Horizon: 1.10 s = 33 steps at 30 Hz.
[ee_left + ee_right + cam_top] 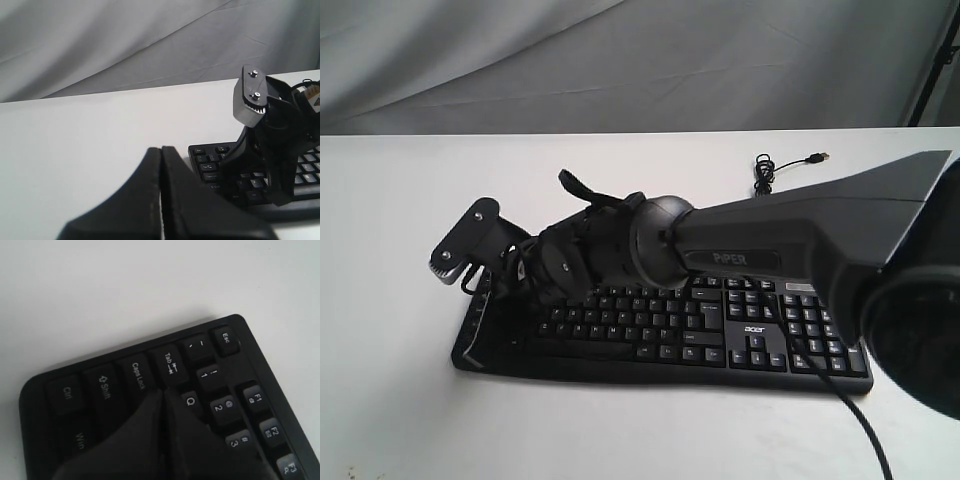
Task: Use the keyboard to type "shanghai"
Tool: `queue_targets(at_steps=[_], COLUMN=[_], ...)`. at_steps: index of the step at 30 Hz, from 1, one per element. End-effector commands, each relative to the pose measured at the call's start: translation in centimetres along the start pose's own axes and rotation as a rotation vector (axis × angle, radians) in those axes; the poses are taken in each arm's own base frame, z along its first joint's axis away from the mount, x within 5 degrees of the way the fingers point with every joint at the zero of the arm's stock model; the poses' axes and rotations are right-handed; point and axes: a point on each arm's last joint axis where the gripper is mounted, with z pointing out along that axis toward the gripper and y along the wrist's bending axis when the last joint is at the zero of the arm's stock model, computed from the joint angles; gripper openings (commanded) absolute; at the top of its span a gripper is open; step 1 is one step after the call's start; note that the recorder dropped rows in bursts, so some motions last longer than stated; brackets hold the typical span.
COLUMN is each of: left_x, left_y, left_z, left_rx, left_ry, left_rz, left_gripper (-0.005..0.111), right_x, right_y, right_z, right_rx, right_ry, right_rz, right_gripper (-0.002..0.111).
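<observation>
The long black keyboard (760, 336) lies on the white table, its number pad to the right. My right arm reaches across it to its left end. There my right gripper (162, 391) is shut with nothing in it, its tip low over the keys where Caps Lock, Tab and Q meet; whether it touches a key is hidden. From outside, the same gripper (483, 318) points down at that end of the keyboard (209, 162). My left gripper (161, 150) is shut and empty, above bare table short of the keyboard's left end; the exterior view does not show it.
The thin USB cable (767, 170) lies coiled on the table behind the keyboard, its plug (817, 158) loose. The right arm's bulky link (790, 245) hangs over the keyboard's middle. Grey cloth (640, 60) backs the white table (390, 200).
</observation>
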Motion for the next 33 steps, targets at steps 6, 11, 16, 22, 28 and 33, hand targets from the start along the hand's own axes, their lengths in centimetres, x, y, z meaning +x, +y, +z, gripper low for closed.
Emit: queue_targets(at_steps=[6,11,16,22,28,33], left_x=[0.1,0.1,0.1,0.1,0.1,0.1], left_y=[0.0,0.0,0.0,0.0,0.0,0.0], left_z=[0.0,0.0,0.0,0.0,0.0,0.0], left_rx=[0.004,0.004,0.004,0.004,0.004,0.004], left_ry=[-0.004,-0.004,-0.004,-0.004,-0.004,-0.004], left_rz=[-0.001,-0.001,-0.001,-0.001,-0.001,-0.001], left_gripper=[0.000,0.000,0.000,0.000,0.000,0.000], right_x=[0.6,0.3,-0.2,2.0,6.2,7.7], right_y=[0.1,0.0,-0.7,-3.1,-4.6,-4.9], right_z=[0.9,0.5,-1.3,-5.3,-7.7,-7.7], right_rx=[-0.005,-0.002,-0.005,0.042,0.110,0.125], right_ry=[0.018,0.009,0.023,0.035,0.028,0.043], right_rz=[-0.006,-0.007,-0.001,0.056,0.143,0.164], right_gripper=[0.000,0.000,0.000,0.000,0.000,0.000])
